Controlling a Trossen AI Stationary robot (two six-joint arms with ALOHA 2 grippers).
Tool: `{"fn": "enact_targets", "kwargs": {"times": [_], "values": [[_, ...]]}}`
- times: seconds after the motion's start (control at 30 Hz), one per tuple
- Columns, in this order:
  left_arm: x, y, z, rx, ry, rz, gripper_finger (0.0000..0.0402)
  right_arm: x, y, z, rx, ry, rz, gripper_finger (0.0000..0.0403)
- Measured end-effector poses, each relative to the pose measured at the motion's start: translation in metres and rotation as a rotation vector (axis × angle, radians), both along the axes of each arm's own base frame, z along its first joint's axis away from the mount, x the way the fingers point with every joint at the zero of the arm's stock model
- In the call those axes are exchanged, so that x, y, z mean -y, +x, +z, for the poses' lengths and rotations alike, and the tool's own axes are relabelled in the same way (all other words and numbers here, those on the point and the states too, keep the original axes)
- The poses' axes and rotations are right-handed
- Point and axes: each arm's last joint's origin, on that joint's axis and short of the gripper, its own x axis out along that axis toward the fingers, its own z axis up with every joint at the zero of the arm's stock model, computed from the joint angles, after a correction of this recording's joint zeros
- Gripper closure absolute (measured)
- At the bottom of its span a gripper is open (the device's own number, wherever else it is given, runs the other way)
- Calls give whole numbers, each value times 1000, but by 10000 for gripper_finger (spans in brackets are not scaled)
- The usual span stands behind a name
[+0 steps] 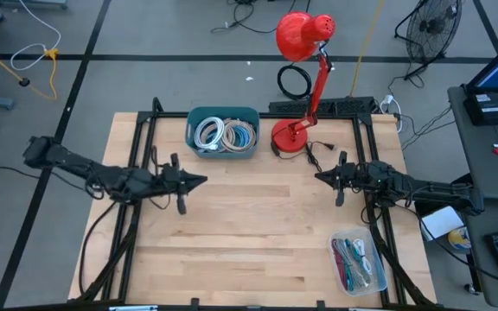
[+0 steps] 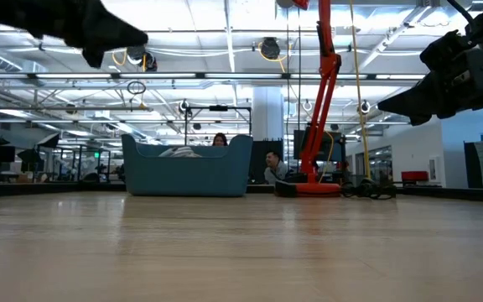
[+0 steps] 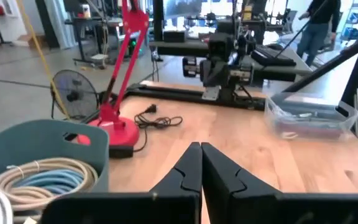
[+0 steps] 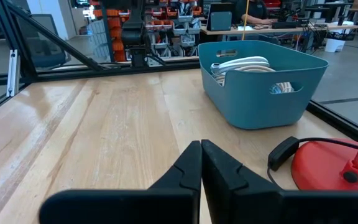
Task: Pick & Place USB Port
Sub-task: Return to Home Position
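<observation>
A teal bin (image 1: 223,131) at the table's far side holds coiled white, beige and blue cables (image 3: 39,177). A clear box (image 1: 357,262) with coloured cables sits at the near right. Which of these is the USB port I cannot tell. My left gripper (image 1: 201,180) is shut and empty. It hovers level above the table's left half, near the bin's near left corner, pointing toward the right edge. My right gripper (image 1: 318,176) is shut and empty too. It hovers over the right half and points toward the left edge. The fingertips of each meet in its own wrist view, left gripper (image 3: 201,146), right gripper (image 4: 201,143).
A red desk lamp (image 1: 292,136) stands on its round base just right of the bin, with its black cord (image 3: 157,121) trailing on the wood. A black frame (image 1: 145,130) runs along the table's left, far and right sides. Bare wood (image 1: 258,216) lies between the two grippers.
</observation>
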Motion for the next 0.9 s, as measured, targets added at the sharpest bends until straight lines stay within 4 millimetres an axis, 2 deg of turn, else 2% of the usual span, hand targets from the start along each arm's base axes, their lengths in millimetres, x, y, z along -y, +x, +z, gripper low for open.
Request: {"fn": "enact_targets", "kwargs": {"times": [0.17, 0.37, 0.47, 0.57, 0.9], "values": [[-18, -7, -22, -2, -16, -46, 398, 0, 0, 0, 0, 0, 0, 403], [-36, -28, -52, 121, -44, -61, 397, 0, 0, 0, 0, 0, 0, 403], [-42, -37, -58, 214, -51, -109, 400, 0, 0, 0, 0, 0, 0, 403], [-45, -41, -57, 223, -64, -110, 396, 0, 0, 0, 0, 0, 0, 403], [-51, -42, -67, 126, -64, -25, 392, 0, 0, 0, 0, 0, 0, 403]]}}
